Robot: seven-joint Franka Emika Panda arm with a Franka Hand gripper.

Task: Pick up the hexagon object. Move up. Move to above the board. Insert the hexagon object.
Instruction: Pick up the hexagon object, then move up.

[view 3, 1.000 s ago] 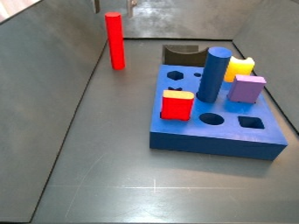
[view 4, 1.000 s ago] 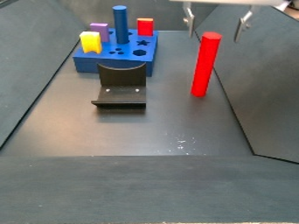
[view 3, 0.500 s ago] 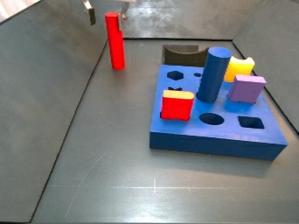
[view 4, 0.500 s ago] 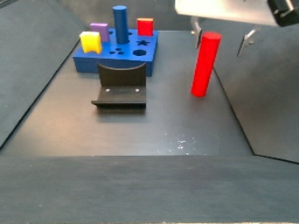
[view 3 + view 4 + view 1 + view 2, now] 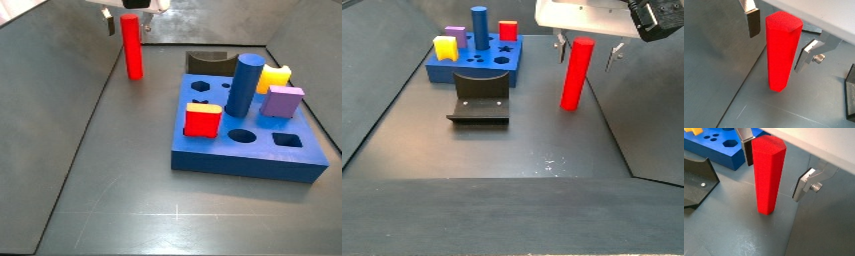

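The hexagon object (image 5: 132,46) is a tall bright red rod standing upright on the dark floor near the left wall; it shows in both wrist views (image 5: 781,50) (image 5: 767,173) and in a side view (image 5: 577,73). My gripper (image 5: 588,50) is open and sits just above the rod's top, one finger (image 5: 752,22) on each side, with gaps and no contact; it also shows in a side view (image 5: 130,24). The board (image 5: 247,153) is a thick blue block with shape-cut holes, apart to the right, also seen in a side view (image 5: 449,71).
On the board stand a dark blue cylinder (image 5: 245,85), a short red cube (image 5: 203,121), a yellow piece (image 5: 275,76) and a purple piece (image 5: 282,101). The dark fixture (image 5: 480,97) stands by the board. Grey walls enclose the floor.
My gripper has dropped from above to the rod's top, fingers straddling it. The rod and the pieces on the board have not moved.
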